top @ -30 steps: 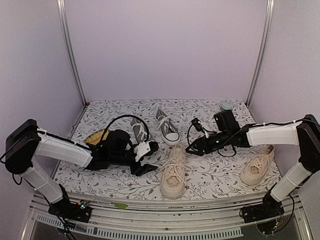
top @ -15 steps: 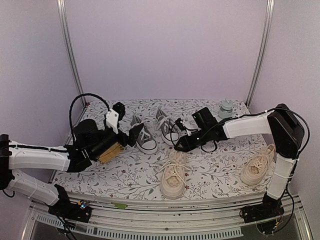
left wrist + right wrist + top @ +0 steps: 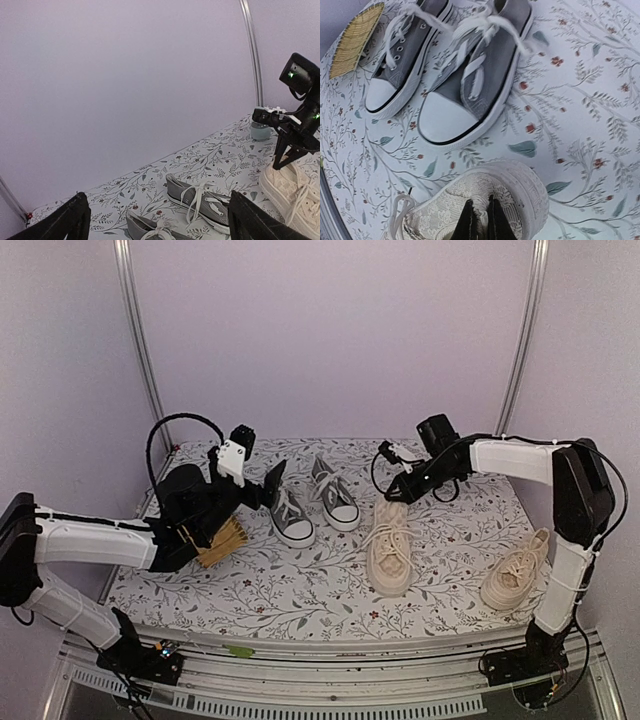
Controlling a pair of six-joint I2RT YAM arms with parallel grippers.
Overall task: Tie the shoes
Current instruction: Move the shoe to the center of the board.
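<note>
Fingers of the right gripper [image 3: 481,210] are pressed together on the cream fabric at the heel end of the middle cream shoe [image 3: 388,552]. That shoe lies on the flowered tabletop [image 3: 300,590] with its toe toward the arm bases. Just left of its heel, the grey pair [image 3: 338,502] lies side by side, laces loose. Farther left of the shoe, the left gripper [image 3: 258,468] hangs above the tabletop with its fingers spread wide, holding nothing. A woven straw piece [image 3: 222,540] lies under that arm. Well to the right of the middle shoe lies the second cream shoe [image 3: 515,578].
</note>
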